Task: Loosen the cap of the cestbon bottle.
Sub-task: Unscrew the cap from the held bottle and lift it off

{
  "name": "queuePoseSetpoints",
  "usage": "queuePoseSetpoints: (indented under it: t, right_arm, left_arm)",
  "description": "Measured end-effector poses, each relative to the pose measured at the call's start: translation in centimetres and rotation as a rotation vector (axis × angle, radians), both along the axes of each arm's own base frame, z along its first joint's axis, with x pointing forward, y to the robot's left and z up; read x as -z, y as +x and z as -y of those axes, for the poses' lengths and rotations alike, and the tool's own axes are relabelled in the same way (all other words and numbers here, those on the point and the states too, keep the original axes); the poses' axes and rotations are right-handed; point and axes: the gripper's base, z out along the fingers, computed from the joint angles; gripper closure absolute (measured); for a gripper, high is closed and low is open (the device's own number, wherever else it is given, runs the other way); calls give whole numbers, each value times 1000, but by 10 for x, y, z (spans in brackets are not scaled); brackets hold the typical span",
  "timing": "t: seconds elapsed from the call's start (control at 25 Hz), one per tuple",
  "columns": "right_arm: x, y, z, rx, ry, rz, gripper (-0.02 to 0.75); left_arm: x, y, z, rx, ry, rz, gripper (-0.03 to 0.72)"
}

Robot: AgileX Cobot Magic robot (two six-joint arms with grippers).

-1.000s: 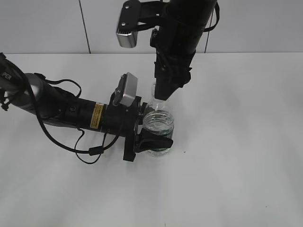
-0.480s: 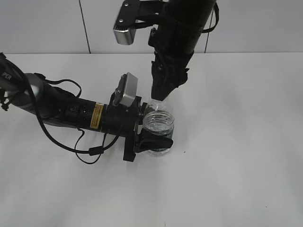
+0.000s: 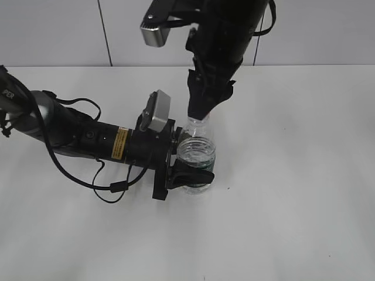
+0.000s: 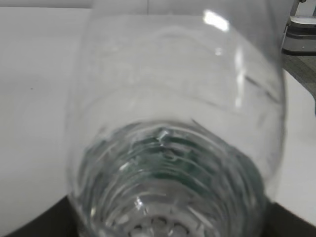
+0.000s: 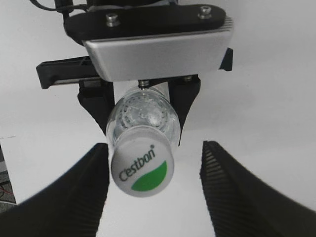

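A small clear plastic cestbon bottle [image 3: 196, 155] stands upright on a white surface, with ribbed sides and a dark green label band low on its body. Its round white cap [image 5: 142, 166], printed "Cestbon" above a green leaf shape, sits on the neck.

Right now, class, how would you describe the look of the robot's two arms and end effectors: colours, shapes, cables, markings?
Both arms are black. The left arm is tube-shaped, with a yellow warning sticker, loose black cables and a silver-grey camera block. The right arm carries a similar silver camera. The right end effector has black fingers with ribbed inner pads.
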Motion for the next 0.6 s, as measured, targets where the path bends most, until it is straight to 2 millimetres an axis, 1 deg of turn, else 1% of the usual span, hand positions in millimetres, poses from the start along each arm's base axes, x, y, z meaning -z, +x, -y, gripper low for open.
queuePoseSetpoints:
  t: [0.12,0.32,0.48,0.6]
  right_arm:
    - [-8,-2,2,11,13,11,287]
    - [-10,-4,1,41,28,-3,287]
    - [-10,-3,2,129,26,-24,287]
    - [-11,0,5,253,10,-30,287]
  left_arm:
    - [0,0,0,1,0,0,287]
    - [0,0,1,2,-1,-1,287]
    - [0,0,1,1,0,-5,287]
    - [0,0,1,-1,-1,-8,287]
